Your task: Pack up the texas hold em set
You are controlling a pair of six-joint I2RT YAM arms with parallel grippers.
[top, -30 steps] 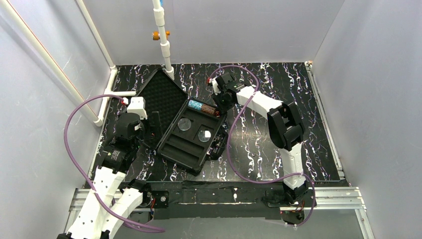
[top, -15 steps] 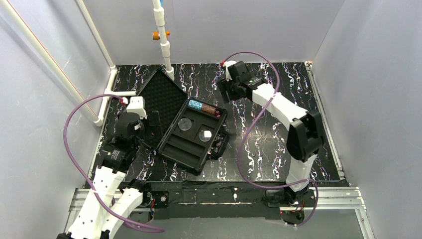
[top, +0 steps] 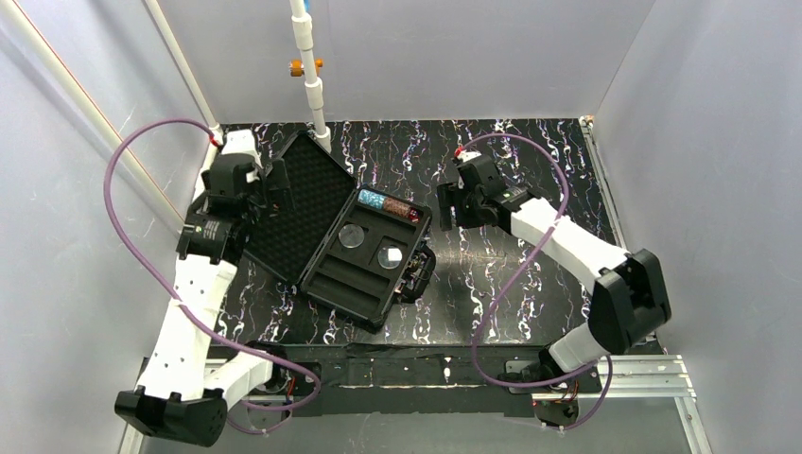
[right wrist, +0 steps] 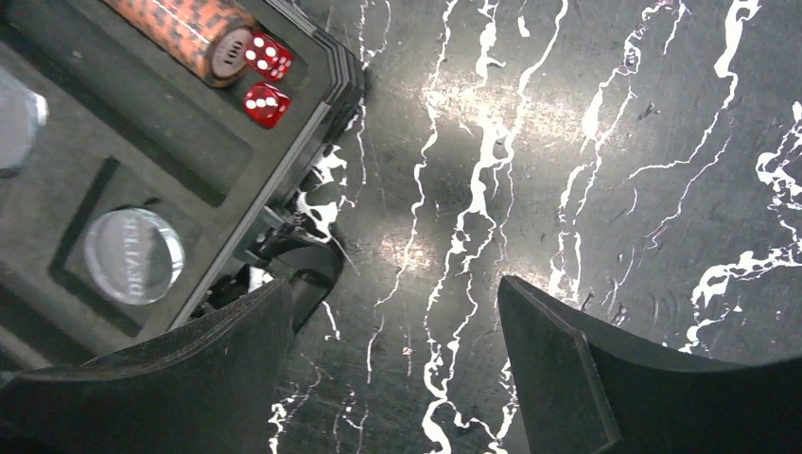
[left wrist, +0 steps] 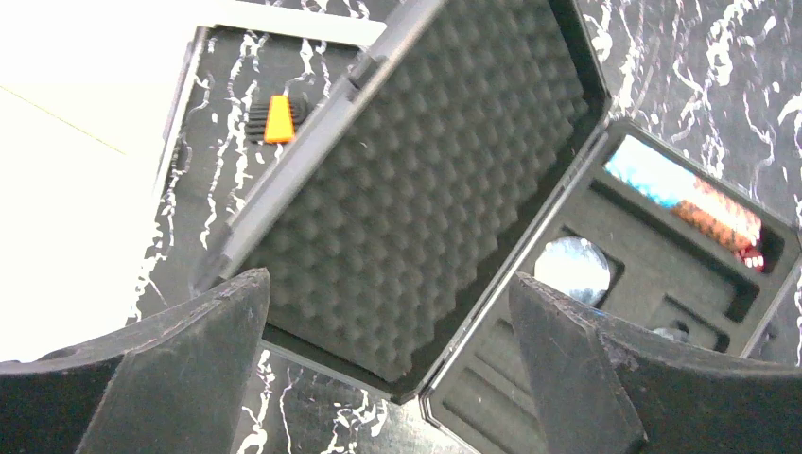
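The top external camera looks steeply down from above and behind the arm bases, taking in the whole table (top: 530, 284); the left wrist camera faces down, close over the open case (left wrist: 643, 255) and its foam lid (left wrist: 426, 189); the right wrist camera sits closer still, over the case's right edge; all three share the chip row (top: 388, 206) and dice (right wrist: 268, 80).

We make out one line of raised letters on the clear round disc (right wrist: 132, 255) lying in the black case (right wrist: 326, 104), too blurred for us to read. Beside the chips, the two red dice (right wrist: 266, 102) show white pips
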